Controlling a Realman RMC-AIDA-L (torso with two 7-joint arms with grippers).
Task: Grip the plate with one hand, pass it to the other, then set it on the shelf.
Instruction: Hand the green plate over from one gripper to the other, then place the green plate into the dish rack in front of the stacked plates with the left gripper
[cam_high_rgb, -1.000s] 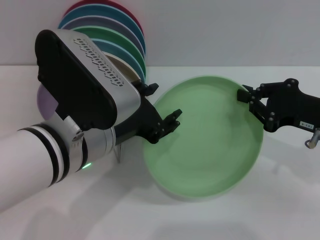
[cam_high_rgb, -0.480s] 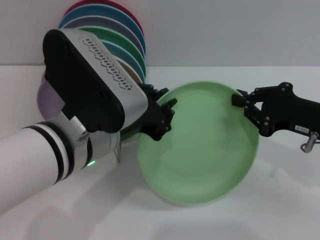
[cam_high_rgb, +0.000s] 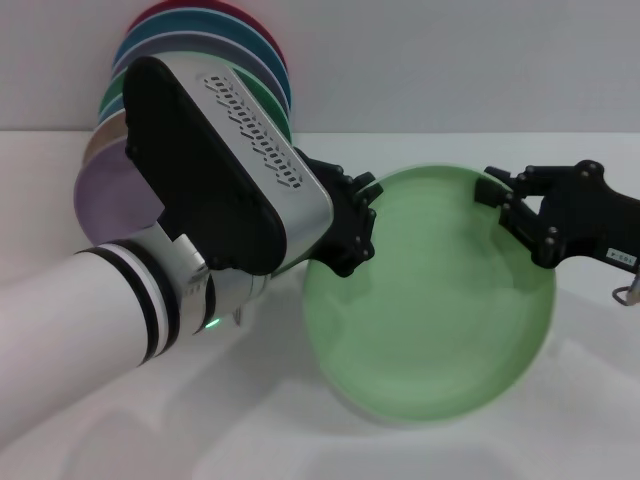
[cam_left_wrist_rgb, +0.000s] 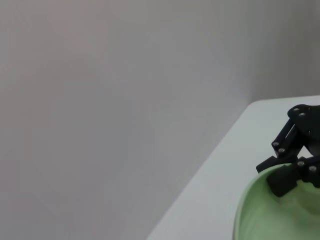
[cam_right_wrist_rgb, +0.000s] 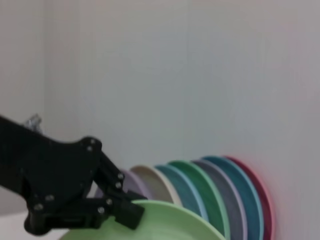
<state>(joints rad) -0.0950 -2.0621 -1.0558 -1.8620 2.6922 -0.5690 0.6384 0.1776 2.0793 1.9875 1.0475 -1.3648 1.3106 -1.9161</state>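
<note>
The pale green plate (cam_high_rgb: 430, 300) hangs tilted above the white table (cam_high_rgb: 120, 440), caught between two pincers at opposite edges. The right gripper (cam_high_rgb: 503, 203), black and jointed, is clamped on the plate's rim at its far right edge; the plate spreads away from it down and to the left. The left gripper (cam_high_rgb: 352, 225), on the bulky white-grey arm with black bands and a green light, sits at the plate's opposite rim, its fingers closing around the edge, though from the head view I cannot tell whether they truly pinch it.

Behind the left gripper stands a row of coloured plates (cam_high_rgb: 255, 70) upright in a rack, against the wall (cam_high_rgb: 450, 60); the arm hides most of them there.

The right wrist view shows what the head view conceals: the fanned row of plates (cam_right_wrist_rgb: 220, 190) in full, cream through teal, green, grey, and red, and the left gripper (cam_right_wrist_rgb: 127, 210) with a finger pressed onto the plate's rim (cam_right_wrist_rgb: 170, 220).

The left wrist view shows the right gripper (cam_left_wrist_rgb: 282, 172) biting the plate's edge (cam_left_wrist_rgb: 255, 210), with bare wall beyond.
</note>
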